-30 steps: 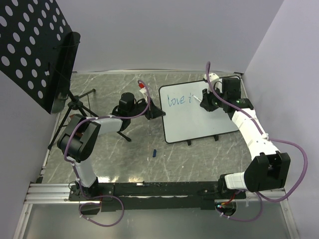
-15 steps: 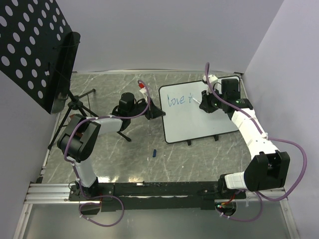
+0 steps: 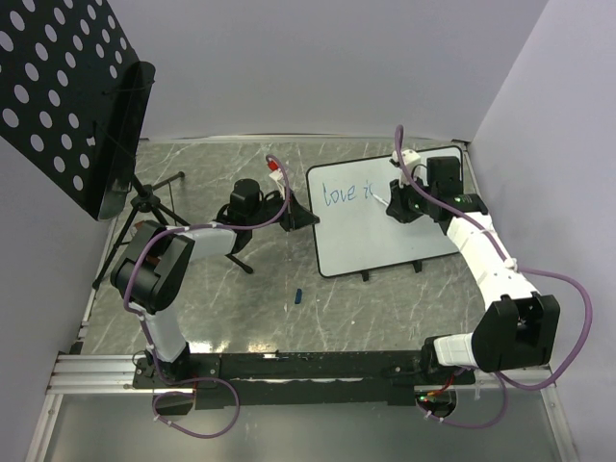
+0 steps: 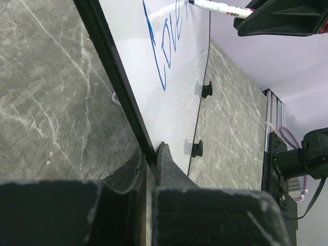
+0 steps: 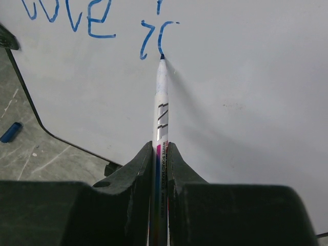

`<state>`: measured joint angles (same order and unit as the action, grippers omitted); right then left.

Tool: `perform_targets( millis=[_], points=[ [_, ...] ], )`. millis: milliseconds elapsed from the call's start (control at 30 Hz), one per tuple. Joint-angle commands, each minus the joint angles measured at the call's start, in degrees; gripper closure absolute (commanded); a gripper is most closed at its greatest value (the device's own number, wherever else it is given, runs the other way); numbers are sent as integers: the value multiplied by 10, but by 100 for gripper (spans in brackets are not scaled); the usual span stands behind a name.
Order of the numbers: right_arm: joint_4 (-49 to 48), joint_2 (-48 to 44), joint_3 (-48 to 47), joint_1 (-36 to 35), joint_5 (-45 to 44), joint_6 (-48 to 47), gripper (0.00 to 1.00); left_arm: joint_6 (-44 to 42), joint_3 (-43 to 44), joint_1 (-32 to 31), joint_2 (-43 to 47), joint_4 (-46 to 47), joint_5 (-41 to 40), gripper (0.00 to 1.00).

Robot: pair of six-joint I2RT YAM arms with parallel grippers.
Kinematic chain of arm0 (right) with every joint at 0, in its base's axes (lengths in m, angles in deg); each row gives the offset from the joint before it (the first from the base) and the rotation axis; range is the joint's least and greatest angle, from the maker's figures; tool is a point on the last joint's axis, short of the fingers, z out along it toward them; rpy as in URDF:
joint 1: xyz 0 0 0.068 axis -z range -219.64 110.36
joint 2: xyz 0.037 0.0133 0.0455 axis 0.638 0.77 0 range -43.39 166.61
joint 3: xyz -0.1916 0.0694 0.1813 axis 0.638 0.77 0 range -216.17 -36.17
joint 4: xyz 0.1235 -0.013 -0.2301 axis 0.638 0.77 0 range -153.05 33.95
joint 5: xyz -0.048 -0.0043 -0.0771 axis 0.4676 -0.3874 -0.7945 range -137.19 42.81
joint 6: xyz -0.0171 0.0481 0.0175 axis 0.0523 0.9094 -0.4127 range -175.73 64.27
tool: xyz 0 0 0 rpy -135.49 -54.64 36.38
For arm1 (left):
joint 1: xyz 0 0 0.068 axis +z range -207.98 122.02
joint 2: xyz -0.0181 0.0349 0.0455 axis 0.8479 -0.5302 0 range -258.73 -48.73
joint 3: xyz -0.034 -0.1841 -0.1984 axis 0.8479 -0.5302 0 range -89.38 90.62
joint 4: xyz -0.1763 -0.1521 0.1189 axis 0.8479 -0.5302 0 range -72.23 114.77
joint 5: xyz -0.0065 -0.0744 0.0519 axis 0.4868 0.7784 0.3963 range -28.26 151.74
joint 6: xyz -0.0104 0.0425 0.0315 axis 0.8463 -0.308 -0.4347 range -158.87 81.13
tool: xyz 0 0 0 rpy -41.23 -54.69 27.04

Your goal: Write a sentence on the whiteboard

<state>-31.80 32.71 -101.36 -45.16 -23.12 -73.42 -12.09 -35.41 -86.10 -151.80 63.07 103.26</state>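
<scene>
The whiteboard [image 3: 385,241] lies tilted on the marble table, right of centre. Blue words, the start of the sentence [image 3: 339,195], run along its top left and read "love" plus two more strokes. My right gripper [image 3: 397,205] is shut on a white marker [image 5: 161,97], whose blue tip touches the whiteboard [image 5: 246,102] at the foot of the newest stroke of the sentence [image 5: 159,38]. My left gripper [image 3: 306,219] is shut on the whiteboard's black left rim [image 4: 118,77], one finger on each side. The left wrist view also shows the sentence [image 4: 166,46] and the marker [image 4: 220,7].
A blue marker cap [image 3: 298,295] lies on the table in front of the board and also shows as the cap [image 5: 10,131]. A black perforated panel [image 3: 58,87] on a tripod stand [image 3: 144,202] fills the far left. Walls close the back and right.
A new curved blue stroke has appeared to the right of the "i". The right gripper and marker shifted slightly down the board. The left gripper stayed on the rim.
</scene>
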Motion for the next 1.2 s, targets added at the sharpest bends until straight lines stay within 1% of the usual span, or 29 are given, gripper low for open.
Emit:
perform_targets(
  millis=[0,467,633,800,867,1033,1167],
  points=[
    [3,-31,10,9,-21,-6,100,-81,0,-9,11,3,-3,99],
    [11,-42,34,9,7,-5,100,-82,-1,-9,18,-2,-5,99],
    [15,-38,20,-5,32,-1,100,-82,-1,-10,16,-1,-5,99],
    [25,-51,-13,-5,64,4,100,-84,-2,-11,16,-3,-6,99],
    [28,-61,-26,-2,65,3,100,-83,-2,-11,16,-2,-6,99],
    [22,-80,-22,9,68,4,100,-84,-3,-11,16,-2,-6,99],
    [16,-93,-12,36,80,4,100,-87,-3,-11,19,-8,-7,99]
  ],
)
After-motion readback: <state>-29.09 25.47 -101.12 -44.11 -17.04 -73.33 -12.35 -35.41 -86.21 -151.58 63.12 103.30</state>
